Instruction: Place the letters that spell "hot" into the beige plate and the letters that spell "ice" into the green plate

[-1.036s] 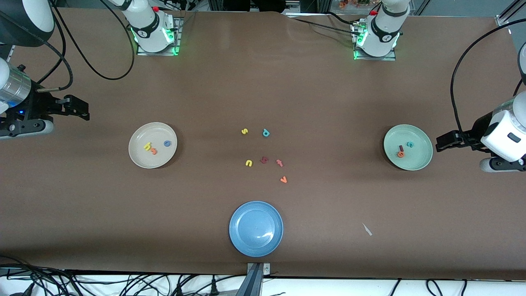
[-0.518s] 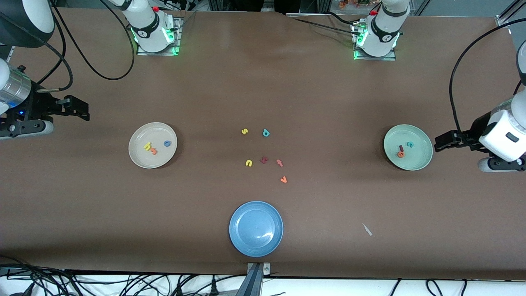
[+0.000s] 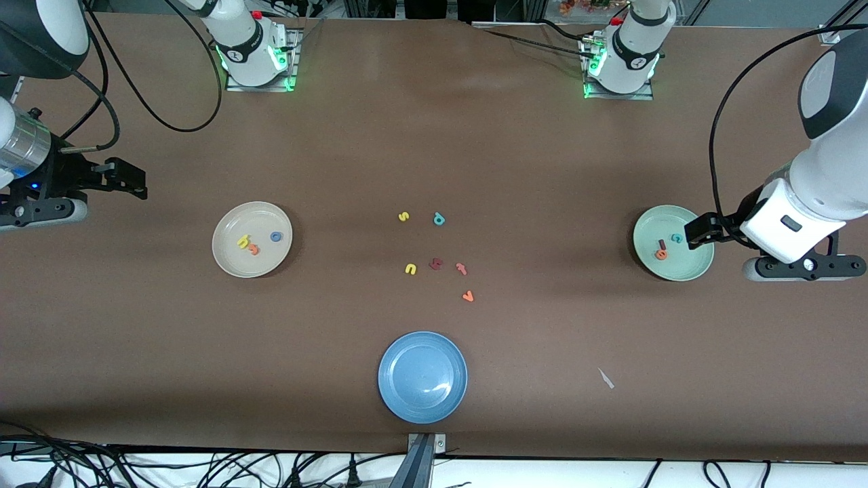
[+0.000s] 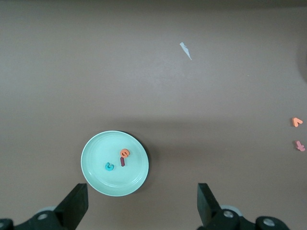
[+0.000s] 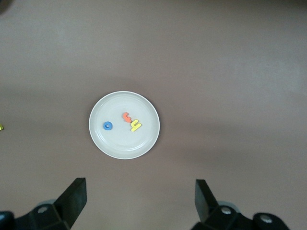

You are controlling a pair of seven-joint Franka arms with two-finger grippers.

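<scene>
The beige plate (image 3: 261, 261) lies toward the right arm's end and holds a yellow h (image 3: 243, 240), an orange t (image 3: 253, 249) and a blue o (image 3: 276, 236). The green plate (image 3: 678, 266) lies toward the left arm's end and holds a dark red i (image 3: 662, 245), a teal c (image 3: 676, 238) and an orange e (image 3: 660, 255). My left gripper (image 3: 702, 232) hangs open and empty over the green plate's rim (image 4: 96, 177). High over the table beside the beige plate (image 5: 124, 146), my right gripper (image 3: 125, 179) waits open and empty.
Several loose letters lie mid-table: a yellow s (image 3: 403, 217), a teal p (image 3: 439, 219), a yellow u (image 3: 410, 269), a dark red letter (image 3: 436, 263), a pinkish t (image 3: 462, 268) and an orange v (image 3: 468, 296). A blue plate (image 3: 407, 400) sits nearest the camera, a white scrap (image 3: 605, 378) beside it.
The left arm has swung in from the table's end, so its gripper now hangs over the green plate's rim. The right arm and all letters are unmoved.
</scene>
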